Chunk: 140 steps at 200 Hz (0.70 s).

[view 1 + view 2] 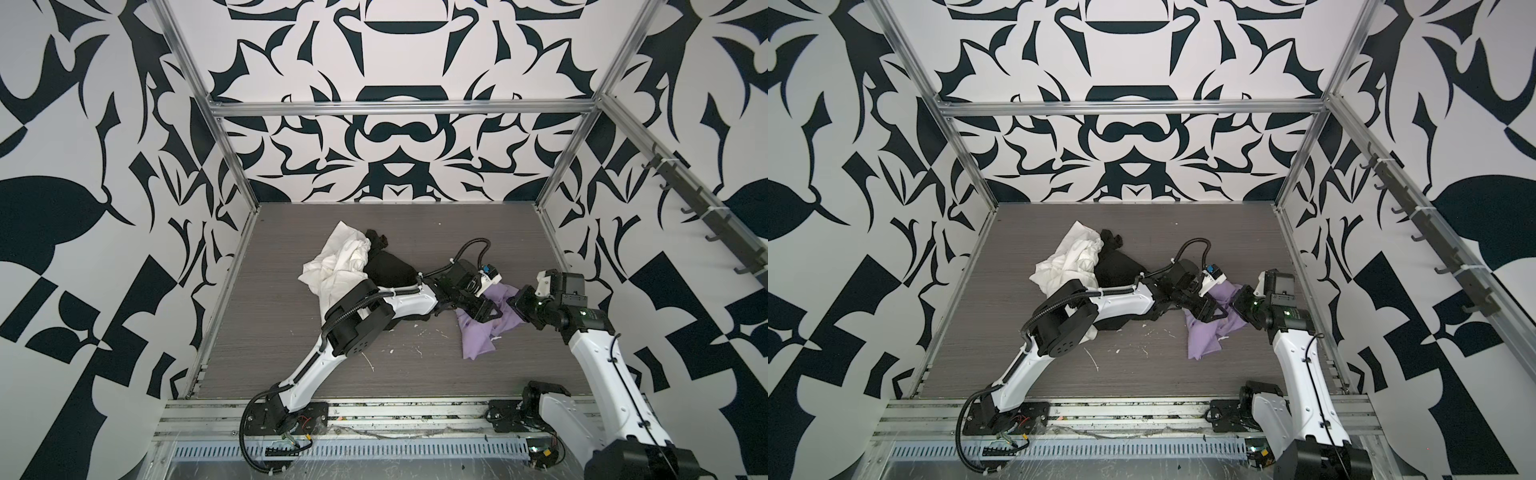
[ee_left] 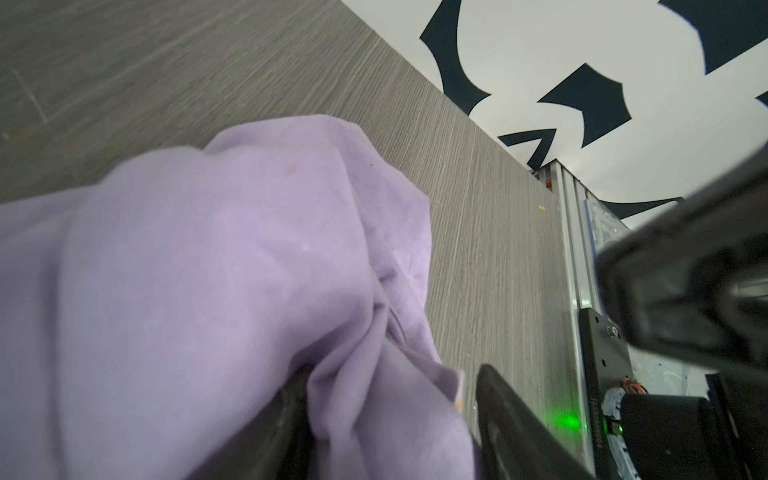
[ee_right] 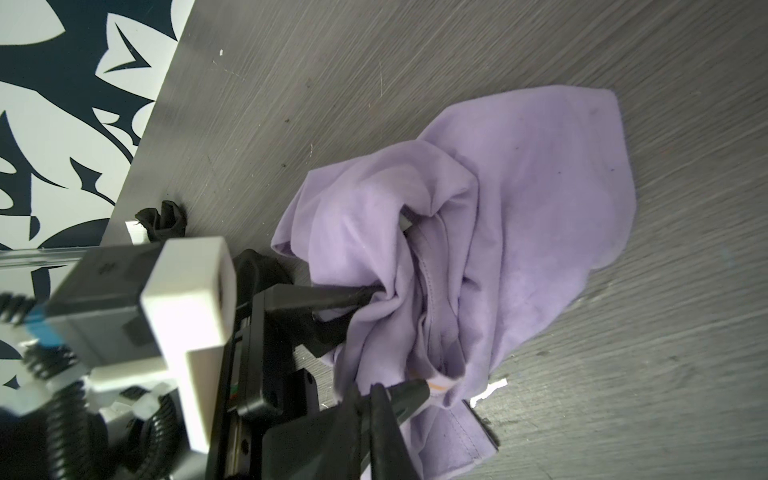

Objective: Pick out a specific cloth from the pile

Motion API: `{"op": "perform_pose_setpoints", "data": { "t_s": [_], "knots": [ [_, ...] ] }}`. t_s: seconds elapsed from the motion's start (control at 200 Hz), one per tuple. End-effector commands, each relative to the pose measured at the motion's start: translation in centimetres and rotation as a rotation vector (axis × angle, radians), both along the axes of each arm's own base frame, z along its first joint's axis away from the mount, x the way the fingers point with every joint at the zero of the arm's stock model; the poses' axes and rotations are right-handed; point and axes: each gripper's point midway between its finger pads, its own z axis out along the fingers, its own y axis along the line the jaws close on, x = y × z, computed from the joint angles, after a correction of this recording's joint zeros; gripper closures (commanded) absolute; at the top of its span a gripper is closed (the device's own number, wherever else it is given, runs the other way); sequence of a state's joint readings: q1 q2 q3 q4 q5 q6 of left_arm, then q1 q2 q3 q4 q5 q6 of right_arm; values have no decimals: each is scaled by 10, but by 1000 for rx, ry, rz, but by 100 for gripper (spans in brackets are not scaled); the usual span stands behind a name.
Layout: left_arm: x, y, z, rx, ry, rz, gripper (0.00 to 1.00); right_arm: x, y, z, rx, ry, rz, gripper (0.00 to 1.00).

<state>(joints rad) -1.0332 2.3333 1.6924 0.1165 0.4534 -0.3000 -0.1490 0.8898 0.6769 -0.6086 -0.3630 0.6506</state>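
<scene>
Cloth (image 1: 478, 336) first: you will find the lavender piece at about 4 o'clock from the middle of the tabletop (image 1: 291, 332), crumpled and lying well apart from the pile (image 1: 353, 270). In that pile, at about 10 o'clock, the white cloth (image 1: 328, 266) lies against the black cloth (image 1: 392, 272). In both top views the lavender cloth's long axis runs from roughly 1 o'clock to 7 o'clock. Its far end is bunched near the two grippers, and its near end is spread flat and points at 7 o'clock. Your left arm stands from its base at the near edge and leans toward 1 o'clock up to a bent elbow over the near side of the white cloth. From there its forearm reaches low toward 3 o'clock. The left gripper (image 1: 490, 311) has its jaws standing apart with a fold of the cloth between them. The left wrist view shows the fabric draped over one finger (image 2: 291, 415), and you can tell from it that the jaws are not pressing. Your right arm rises from the near right corner toward 12 o'clock, and its wrist bends toward 9 o'clock. The right gripper (image 3: 399, 392) is closed on nothing above the cloth, beside a small white-and-orange tag (image 3: 436, 384).
</scene>
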Motion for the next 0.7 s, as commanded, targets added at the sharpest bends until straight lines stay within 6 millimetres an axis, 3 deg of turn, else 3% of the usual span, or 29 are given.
{"op": "perform_pose_setpoints", "data": {
  "t_s": [0.0, 0.21, 0.275, 0.335, 0.52, 0.695],
  "knots": [
    [-2, 18, -36, 128, 74, 32, 35, 5, -1, 17, -15, -43, 13, 90],
    [9, 27, -3, 95, 7, 82, 28, 3, -3, 24, -38, -54, 17, 89],
    [10, 30, 12, 81, -12, 90, 18, 4, -2, 24, -35, -57, 19, 88],
    [10, 32, 29, 60, -28, 92, 16, 6, 0, 25, -13, -64, 23, 88],
    [12, 35, 73, -11, -66, 122, 16, 16, 8, 29, 47, -73, 35, 85],
    [9, 45, 104, -67, -98, 143, 11, 12, 10, 34, 56, -77, 39, 83]
  ]
}}
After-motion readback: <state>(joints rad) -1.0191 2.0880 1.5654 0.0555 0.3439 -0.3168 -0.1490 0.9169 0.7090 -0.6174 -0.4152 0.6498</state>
